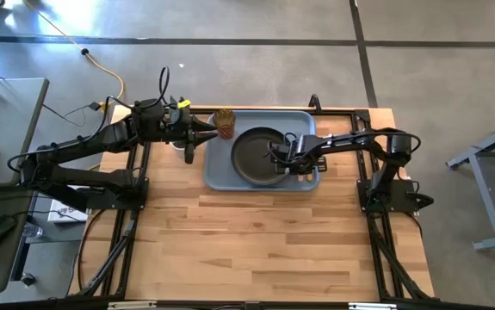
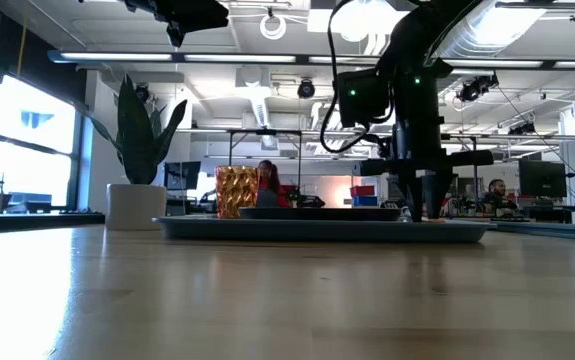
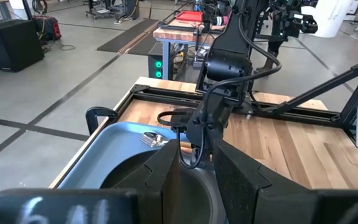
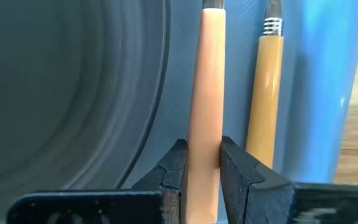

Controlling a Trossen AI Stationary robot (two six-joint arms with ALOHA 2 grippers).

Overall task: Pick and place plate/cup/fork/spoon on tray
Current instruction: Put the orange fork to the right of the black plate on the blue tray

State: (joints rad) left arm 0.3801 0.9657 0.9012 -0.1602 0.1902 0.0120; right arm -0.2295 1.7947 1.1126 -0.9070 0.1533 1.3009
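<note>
1. Already the plate (image 1: pixel 258 156) sits on the tray (image 1: pixel 221 176), and the cup (image 1: pixel 224 122) stands at the tray's far left corner.
2. Beside the plate, on the tray's right strip, two slim handles lie side by side: a pale orange one (image 4: pixel 205 93) and a yellower one (image 4: pixel 263 106). I cannot tell which is the fork and which the spoon, as their heads are out of sight there.
3. Low over that strip, the right gripper (image 4: pixel 203 163) has its fingers pinched on the pale handle, which lies flat on the tray.
4. High above the cup's level, the left gripper (image 3: pixel 195 177) hovers, fingers narrowly apart and empty.
5. Judging from this, all four pieces are on the tray; only letting go and pulling back seems left.
</note>
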